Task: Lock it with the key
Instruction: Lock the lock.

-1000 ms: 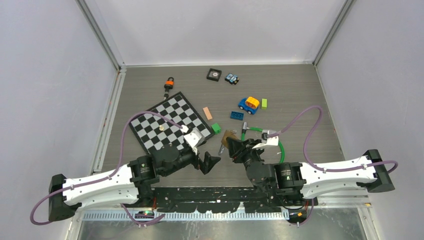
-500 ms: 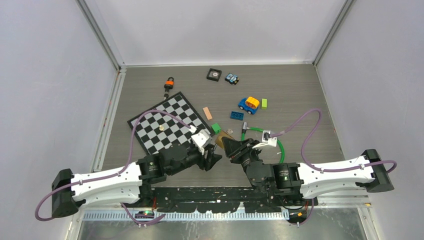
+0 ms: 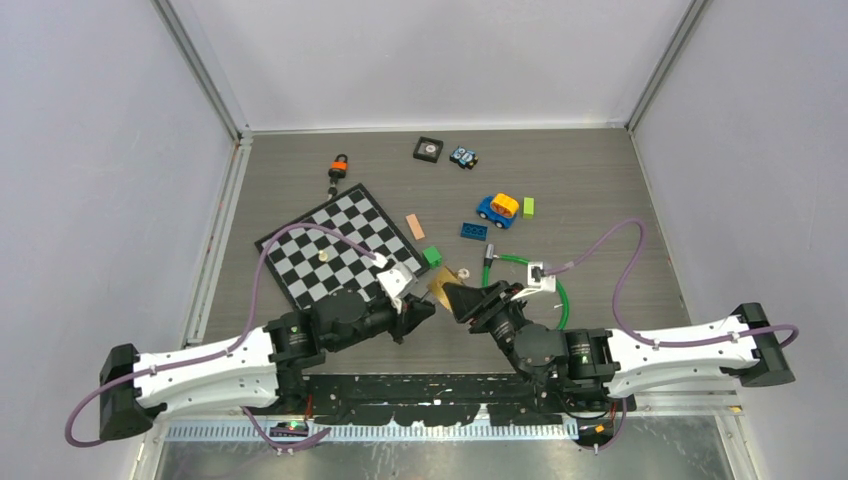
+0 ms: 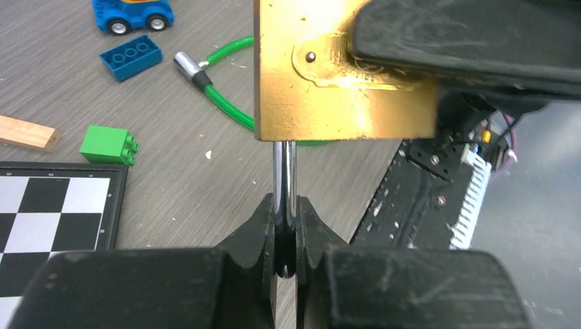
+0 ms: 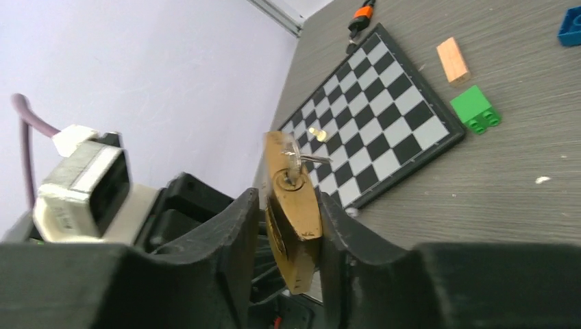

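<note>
The left gripper [image 4: 286, 229] is clamped on the shackle [image 4: 285, 171], the padlock [image 4: 308, 103] being released by the right gripper [image 5: 288, 209], likely braced for the key [image 5: 306, 160].

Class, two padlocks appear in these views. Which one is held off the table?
The brass padlock, between the opening right fingers, with the left fingers pinching its metal stem. The orange-and-black padlock lies on the table beyond the chessboard.
</note>
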Controlling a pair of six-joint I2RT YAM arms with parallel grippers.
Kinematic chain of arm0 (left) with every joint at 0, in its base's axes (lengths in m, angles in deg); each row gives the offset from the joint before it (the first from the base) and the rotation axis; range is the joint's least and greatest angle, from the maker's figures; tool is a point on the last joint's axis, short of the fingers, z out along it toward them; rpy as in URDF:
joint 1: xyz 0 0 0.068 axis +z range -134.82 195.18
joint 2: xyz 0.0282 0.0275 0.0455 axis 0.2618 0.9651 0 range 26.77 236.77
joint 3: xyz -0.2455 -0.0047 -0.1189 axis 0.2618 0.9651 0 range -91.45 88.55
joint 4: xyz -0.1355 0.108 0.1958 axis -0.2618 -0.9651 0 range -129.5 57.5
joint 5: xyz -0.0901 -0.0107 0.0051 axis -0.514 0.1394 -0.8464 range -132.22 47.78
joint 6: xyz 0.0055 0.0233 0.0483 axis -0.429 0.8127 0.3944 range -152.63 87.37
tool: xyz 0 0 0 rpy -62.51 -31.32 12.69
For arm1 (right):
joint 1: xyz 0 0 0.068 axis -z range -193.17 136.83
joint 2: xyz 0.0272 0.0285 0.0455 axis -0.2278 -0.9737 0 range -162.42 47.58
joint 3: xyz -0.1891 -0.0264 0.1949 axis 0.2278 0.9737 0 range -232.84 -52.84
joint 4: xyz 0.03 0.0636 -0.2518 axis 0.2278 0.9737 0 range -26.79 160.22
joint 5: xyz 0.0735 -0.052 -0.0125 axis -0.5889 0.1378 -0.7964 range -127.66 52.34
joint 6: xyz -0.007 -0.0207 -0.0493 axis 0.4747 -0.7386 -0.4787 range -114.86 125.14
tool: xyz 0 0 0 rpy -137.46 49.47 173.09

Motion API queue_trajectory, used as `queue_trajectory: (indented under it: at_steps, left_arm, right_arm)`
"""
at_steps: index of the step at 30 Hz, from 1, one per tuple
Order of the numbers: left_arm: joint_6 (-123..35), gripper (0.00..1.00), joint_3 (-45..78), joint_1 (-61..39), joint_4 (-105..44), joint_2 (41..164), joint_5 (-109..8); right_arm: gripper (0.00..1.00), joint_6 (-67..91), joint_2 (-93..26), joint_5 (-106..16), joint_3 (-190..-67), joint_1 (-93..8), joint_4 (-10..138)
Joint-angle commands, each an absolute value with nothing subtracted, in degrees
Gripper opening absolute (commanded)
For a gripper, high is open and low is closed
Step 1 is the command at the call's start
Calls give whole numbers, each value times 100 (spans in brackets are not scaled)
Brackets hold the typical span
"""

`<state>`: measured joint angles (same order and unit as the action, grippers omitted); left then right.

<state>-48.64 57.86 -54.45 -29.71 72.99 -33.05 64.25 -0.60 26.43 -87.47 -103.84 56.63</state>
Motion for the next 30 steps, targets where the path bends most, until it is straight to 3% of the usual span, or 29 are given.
queue_trajectory:
  at_steps: [1,3,6,12,21,30]
  left_arm:
    - [-4644,0,5525,-5448,-2814,6814,-3624]
    - [-4651,0,5484,-5447,-3072,6660,-3626]
    - [-4651,0,5512,-5445,-3424,6349,-3515]
    - [-4523,0,5504,-5449,-4006,5869,-3479]
    - [-4162,0,5005,-5448,-4773,6067,-5204]
    - [-4001,0,4737,-5446,-4751,6459,-6292]
  right_arm:
    - [51,4913,256,2255,-8600,-10384,5231]
    - [73,4401,487,1754,-8614,-10393,5469]
    - [79,4224,814,971,-8799,-10382,6357]
    - [79,3601,1592,-214,-9081,-10386,7851]
    - [76,253,1522,-2719,-10211,-10388,9196]
    - [83,-1042,735,-2880,-10634,-10381,9260]
